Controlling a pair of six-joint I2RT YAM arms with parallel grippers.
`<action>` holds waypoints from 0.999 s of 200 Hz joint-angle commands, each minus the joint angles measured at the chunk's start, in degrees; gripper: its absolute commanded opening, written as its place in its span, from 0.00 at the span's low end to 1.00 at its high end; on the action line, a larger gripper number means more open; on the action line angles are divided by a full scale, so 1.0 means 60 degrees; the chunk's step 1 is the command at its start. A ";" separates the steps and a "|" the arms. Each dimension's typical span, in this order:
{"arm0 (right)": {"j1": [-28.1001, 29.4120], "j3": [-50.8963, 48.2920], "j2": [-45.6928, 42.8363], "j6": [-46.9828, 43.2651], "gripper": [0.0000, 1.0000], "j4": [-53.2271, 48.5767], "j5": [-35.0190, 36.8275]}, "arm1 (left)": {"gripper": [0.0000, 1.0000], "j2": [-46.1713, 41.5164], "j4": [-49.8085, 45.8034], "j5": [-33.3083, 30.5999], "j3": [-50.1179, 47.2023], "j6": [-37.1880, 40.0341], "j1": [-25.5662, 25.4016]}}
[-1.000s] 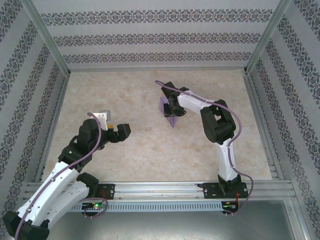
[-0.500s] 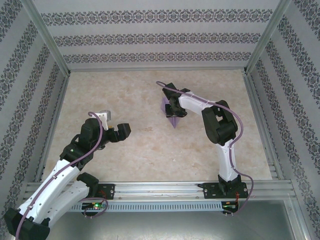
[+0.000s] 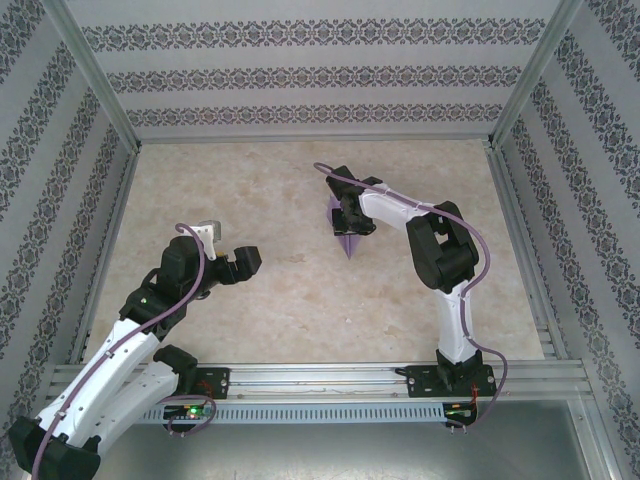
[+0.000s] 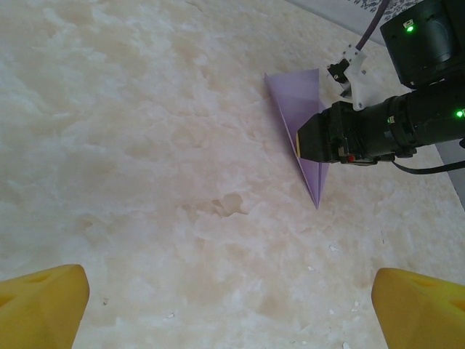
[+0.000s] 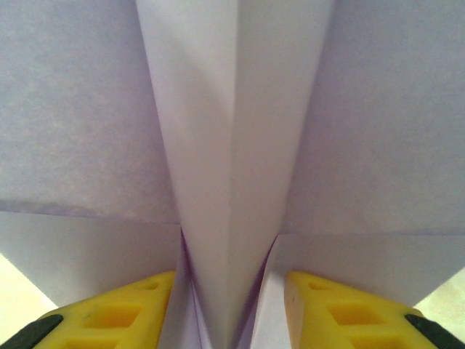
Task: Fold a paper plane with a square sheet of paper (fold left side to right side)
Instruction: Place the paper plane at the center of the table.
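The lilac paper is folded into a slim pointed paper plane (image 3: 347,243), not a flat square sheet. It sits at the middle of the table with its nose toward the near edge. My right gripper (image 3: 343,215) reaches over its wide end. In the right wrist view the plane's raised centre fold (image 5: 232,145) stands between the yellow fingers (image 5: 116,320), which press the flaps on either side. In the left wrist view the plane (image 4: 294,109) lies partly under the black right gripper (image 4: 327,138). My left gripper (image 3: 235,262) hovers open and apart from the paper, its midpoint (image 4: 232,313) over bare table.
The marbled beige tabletop (image 3: 280,300) is fenced by patterned walls on three sides. A metal rail (image 3: 320,375) runs along the near edge. Small white flecks lie on the table under my left gripper.
My right gripper has shifted slightly right and toward the near edge, and the plane's nose has moved the same way with it. The left arm has stayed put.
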 commanded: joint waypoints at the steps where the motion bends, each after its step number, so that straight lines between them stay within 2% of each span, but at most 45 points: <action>1: 0.0100 -0.0141 -0.0495 -0.0062 0.42 -0.0293 0.0142 | 1.00 -0.0011 -0.0135 0.0015 0.0177 -0.0133 0.0157; 105: 0.0158 -0.0302 -0.1048 -0.0264 0.44 -0.0366 0.0202 | 1.00 0.0063 -0.0088 -0.0063 0.0236 -0.0074 0.0177; 156: 0.0346 -0.0743 -0.2129 -0.0481 0.56 -0.0338 0.0361 | 1.00 0.0099 -0.0041 -0.0108 0.0288 -0.0016 0.0283; 200: 0.0414 -0.1474 -0.3414 -0.0584 0.71 -0.0190 0.0386 | 1.00 0.0094 -0.0091 -0.0137 0.0323 0.0028 0.0385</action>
